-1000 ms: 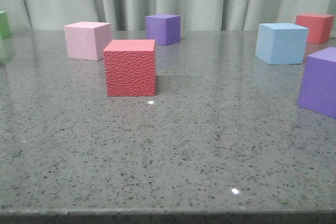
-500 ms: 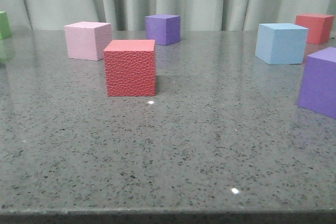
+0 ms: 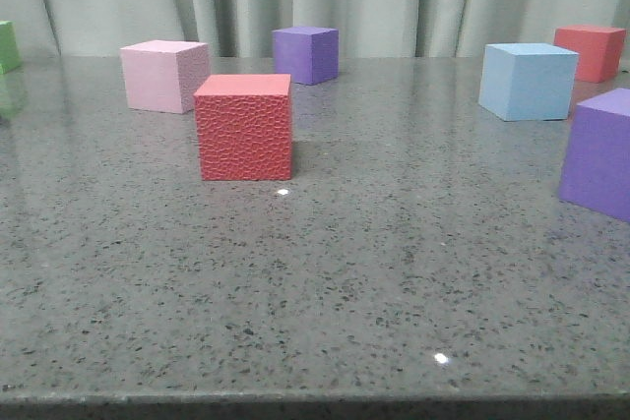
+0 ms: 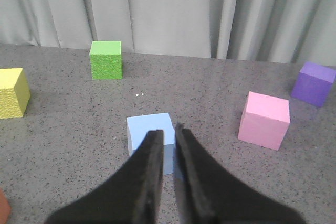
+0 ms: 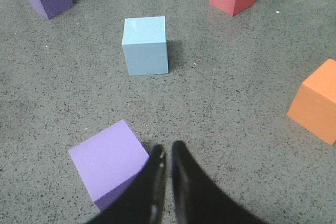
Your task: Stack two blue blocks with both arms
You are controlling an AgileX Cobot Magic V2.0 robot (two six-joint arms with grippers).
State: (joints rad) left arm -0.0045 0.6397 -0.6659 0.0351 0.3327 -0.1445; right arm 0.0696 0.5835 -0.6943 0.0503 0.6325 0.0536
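Note:
One light blue block [image 3: 528, 81] stands at the far right of the table; it also shows in the right wrist view [image 5: 145, 44], well beyond my right gripper [image 5: 166, 150]. That gripper is shut and empty, beside a purple cube [image 5: 109, 160]. The other blue block [image 4: 150, 138] shows only in the left wrist view, just past my left gripper [image 4: 166, 129], whose fingers are shut and empty and overlap the block's near side. Neither gripper shows in the front view.
The front view has a red textured cube [image 3: 244, 126], a pink cube [image 3: 163, 75], a purple cube [image 3: 306, 54], a red cube [image 3: 590, 52], a purple cube [image 3: 599, 152] and a green cube [image 3: 8, 45]. The wrist views add a yellow cube [image 4: 12, 93] and an orange cube [image 5: 316, 101].

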